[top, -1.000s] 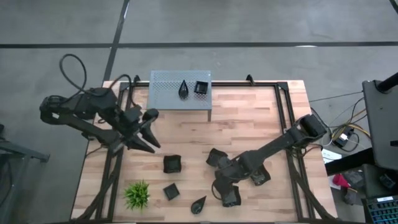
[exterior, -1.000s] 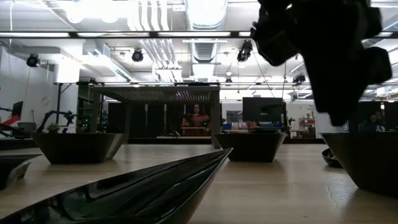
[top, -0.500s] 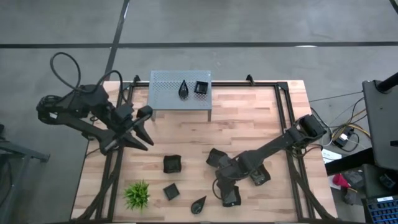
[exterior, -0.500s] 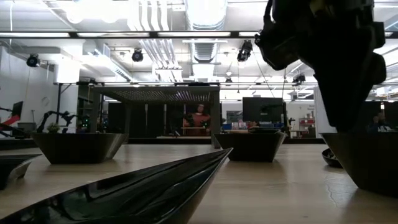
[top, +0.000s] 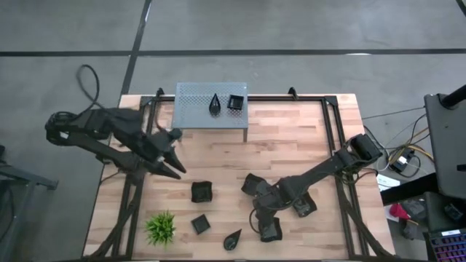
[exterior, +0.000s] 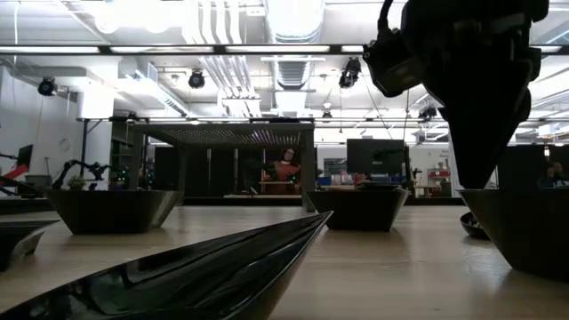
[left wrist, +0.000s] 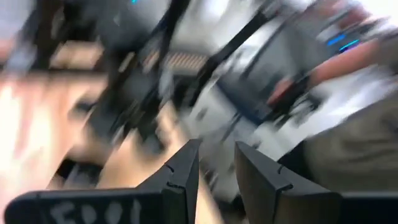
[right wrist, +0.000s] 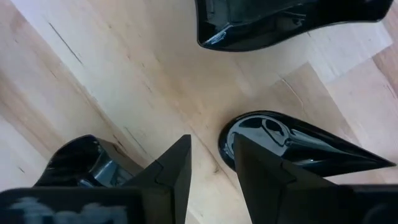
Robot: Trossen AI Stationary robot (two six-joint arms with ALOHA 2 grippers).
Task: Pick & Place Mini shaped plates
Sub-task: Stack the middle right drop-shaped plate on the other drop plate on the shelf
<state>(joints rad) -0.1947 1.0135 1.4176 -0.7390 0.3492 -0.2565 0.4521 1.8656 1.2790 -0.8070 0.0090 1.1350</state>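
A spiky green plant [top: 160, 228] sits near the wooden counter's [top: 284, 142] front-left corner; a grey perforated stand [top: 196, 110] occupies its far edge. Beyond, seemingly a person [exterior: 286, 169].

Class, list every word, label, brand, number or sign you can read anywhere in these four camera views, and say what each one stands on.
None can be read.
Left gripper: pale marks on the dark body below its fingers, too blurred to read.
Right gripper: a pale smear on the dark body below its fingers, unreadable.
Mini shaped plates, wooden table, grey perforated shelf: no text visible.
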